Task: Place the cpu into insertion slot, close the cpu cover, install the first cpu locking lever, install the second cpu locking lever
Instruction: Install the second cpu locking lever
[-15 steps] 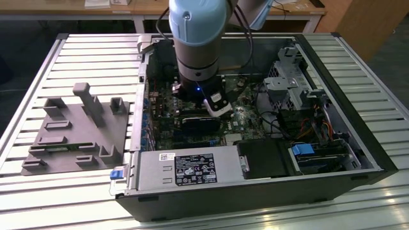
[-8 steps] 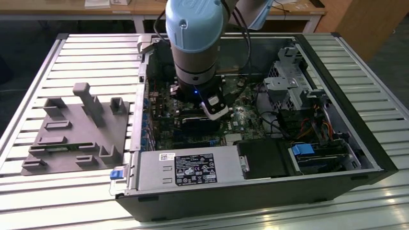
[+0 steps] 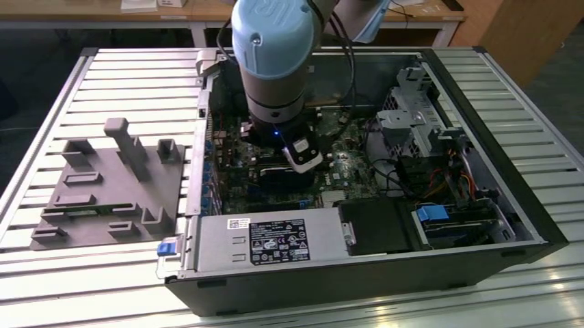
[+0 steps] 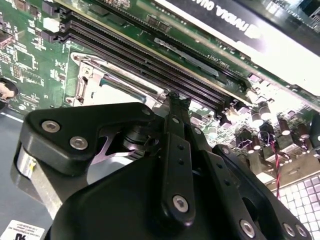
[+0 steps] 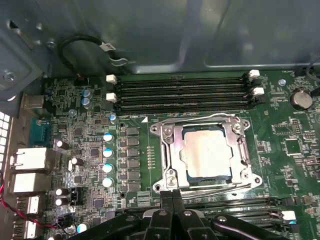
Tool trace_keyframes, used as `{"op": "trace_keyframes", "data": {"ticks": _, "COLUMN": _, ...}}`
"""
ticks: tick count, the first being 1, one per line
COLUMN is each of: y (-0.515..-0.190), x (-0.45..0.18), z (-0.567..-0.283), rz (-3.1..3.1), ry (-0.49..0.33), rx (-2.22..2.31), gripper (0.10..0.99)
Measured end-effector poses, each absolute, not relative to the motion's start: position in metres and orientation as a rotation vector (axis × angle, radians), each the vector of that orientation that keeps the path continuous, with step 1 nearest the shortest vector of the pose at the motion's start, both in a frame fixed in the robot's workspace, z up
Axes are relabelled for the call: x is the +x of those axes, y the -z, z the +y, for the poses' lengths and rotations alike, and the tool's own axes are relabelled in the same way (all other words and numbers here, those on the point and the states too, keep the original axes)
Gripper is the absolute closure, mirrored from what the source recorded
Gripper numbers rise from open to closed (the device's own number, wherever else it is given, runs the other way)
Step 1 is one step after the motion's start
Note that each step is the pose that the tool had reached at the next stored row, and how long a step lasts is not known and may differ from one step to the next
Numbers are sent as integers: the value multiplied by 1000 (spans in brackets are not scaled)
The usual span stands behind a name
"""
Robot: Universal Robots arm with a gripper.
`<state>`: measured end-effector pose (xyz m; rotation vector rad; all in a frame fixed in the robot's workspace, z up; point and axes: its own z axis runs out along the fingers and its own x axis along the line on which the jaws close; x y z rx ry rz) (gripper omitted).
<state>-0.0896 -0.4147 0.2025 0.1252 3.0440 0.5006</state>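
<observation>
My black gripper (image 5: 172,196), fingers pressed together, hovering beside silvery cpu cover (image 5: 170,145) framing dull square cpu (image 5: 206,152).

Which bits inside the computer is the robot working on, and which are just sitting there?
For the job:
- cpu, lying in the insertion slot
- cpu cover, down around it
- gripper, at the socket's edge

Just there:
- long black slots
- power supply box
- grey holder tray
</observation>
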Motion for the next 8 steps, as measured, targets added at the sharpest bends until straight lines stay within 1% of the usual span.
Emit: {"op": "trace_keyframes", "data": {"ticks": 8, "y": -198, "x": -92, "z": -414, "rz": 3044, "ry": -501, "rx": 125, "gripper": 980}}
